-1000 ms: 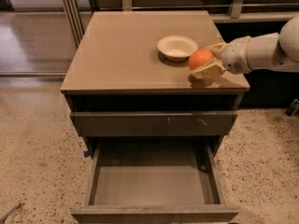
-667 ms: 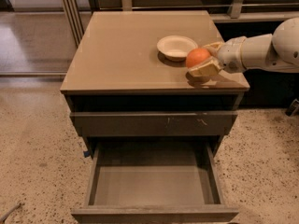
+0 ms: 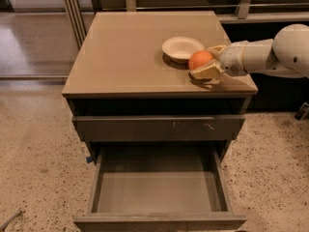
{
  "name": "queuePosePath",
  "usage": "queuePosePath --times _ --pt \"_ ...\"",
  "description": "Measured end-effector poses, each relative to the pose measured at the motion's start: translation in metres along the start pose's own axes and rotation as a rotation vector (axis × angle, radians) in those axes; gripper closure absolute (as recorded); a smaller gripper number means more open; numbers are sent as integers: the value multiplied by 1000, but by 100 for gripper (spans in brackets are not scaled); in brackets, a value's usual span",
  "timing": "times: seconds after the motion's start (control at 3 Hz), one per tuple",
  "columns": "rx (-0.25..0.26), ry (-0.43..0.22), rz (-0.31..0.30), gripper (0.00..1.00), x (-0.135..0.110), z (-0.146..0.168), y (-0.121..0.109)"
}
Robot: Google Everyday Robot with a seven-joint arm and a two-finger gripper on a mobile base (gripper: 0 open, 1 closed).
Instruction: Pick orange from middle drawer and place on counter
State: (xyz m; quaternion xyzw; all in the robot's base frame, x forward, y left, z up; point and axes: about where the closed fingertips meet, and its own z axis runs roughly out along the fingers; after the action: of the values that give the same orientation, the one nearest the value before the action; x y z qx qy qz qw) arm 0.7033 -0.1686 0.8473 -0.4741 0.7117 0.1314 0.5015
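Observation:
The orange (image 3: 199, 59) is between the fingers of my gripper (image 3: 205, 62), right above the right front part of the tan counter (image 3: 125, 52). The gripper reaches in from the right on a white arm (image 3: 270, 54) and is shut on the orange. One tan finger (image 3: 206, 72) lies under the fruit, close to the counter top, with a shadow beneath it. The middle drawer (image 3: 157, 187) is pulled out below, and its flat floor is bare.
A white bowl (image 3: 182, 48) stands on the counter just left of and behind the orange. A closed drawer front with pale scratches (image 3: 159, 128) sits above the open drawer. Speckled floor (image 3: 38, 153) surrounds the cabinet. A dark shelf unit (image 3: 280, 95) stands at the right.
The gripper with the orange has shifted a little to the left, closer to the white bowl. The drawer and bowl have not moved.

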Motion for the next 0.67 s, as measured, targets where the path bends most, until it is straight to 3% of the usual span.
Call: queuePosePath --times 0.67 --pt "-7 -2 24 100 7 6 1"
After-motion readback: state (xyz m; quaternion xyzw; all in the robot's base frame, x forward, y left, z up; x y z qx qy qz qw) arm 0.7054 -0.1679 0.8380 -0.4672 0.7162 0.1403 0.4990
